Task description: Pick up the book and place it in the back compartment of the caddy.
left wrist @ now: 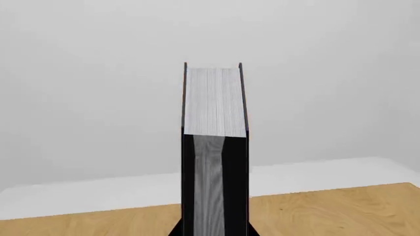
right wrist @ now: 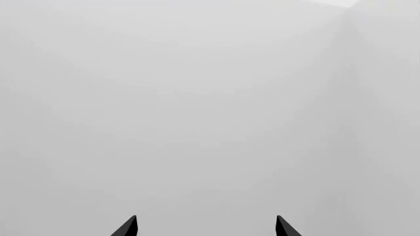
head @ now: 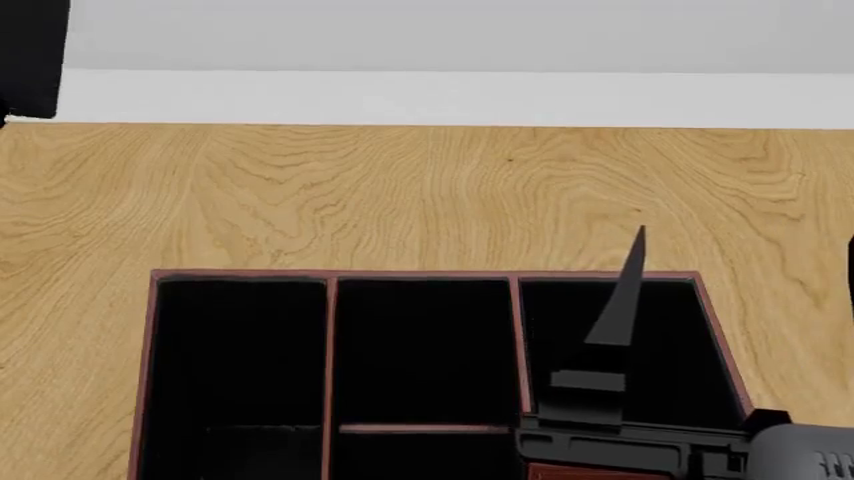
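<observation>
One book stands upright, clamped in the left claw, high above the table. One caddy sits at the table's near edge. The right claw gapes, holding nothing.

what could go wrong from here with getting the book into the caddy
The book is held high, well left of the caddy, so it could clip a thin divider going into the back compartment. The right fingers hang open over the neighbouring section and may get bumped.
</observation>
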{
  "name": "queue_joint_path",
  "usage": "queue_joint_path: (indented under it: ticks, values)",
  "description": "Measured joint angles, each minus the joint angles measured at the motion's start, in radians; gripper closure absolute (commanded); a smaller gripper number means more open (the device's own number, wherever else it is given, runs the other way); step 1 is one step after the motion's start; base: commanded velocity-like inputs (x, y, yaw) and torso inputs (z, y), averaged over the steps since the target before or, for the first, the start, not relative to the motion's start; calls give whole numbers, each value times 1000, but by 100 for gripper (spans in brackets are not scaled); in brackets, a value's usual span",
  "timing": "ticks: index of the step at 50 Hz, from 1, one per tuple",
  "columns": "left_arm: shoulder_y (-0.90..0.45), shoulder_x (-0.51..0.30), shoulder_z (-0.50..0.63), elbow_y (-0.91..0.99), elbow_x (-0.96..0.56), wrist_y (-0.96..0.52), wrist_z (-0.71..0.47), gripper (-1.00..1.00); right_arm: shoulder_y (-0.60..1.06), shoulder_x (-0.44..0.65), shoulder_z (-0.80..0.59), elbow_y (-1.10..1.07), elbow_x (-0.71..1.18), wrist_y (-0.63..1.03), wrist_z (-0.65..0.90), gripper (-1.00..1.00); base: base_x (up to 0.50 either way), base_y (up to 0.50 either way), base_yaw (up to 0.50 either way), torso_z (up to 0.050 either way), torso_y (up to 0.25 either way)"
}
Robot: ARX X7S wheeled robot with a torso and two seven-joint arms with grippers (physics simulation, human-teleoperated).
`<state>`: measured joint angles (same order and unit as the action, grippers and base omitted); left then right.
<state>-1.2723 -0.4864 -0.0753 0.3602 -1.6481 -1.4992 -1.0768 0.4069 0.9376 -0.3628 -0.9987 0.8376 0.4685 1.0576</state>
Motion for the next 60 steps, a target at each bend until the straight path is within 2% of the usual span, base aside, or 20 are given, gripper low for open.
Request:
queue_joint_path:
  ticks: [13,25,32,40,50,60]
  values:
    - [-34,35,78,-28,-94,23,46,100,-20,22,11,-8,3,-22,14,-100,0,0,0,0,2]
    - [-52,61,164,-42,-48,11,172,100,-31,39,16,-12,5,-37,26,-100,0,0,0,0,2]
    - [-77,57,259,-37,70,12,346,100,-36,47,15,-7,3,-41,33,-100,0,0,0,0,1]
    - [-119,27,417,-23,235,56,590,100,-38,53,12,0,-6,-46,33,-100,0,0,0,1,3]
    - [-207,-11,623,-27,431,172,916,100,-76,74,21,5,-20,-68,43,-100,0,0,0,0,1]
    - [-320,-18,850,-130,625,295,1236,100,-163,112,52,12,-43,-130,60,-100,0,0,0,0,2]
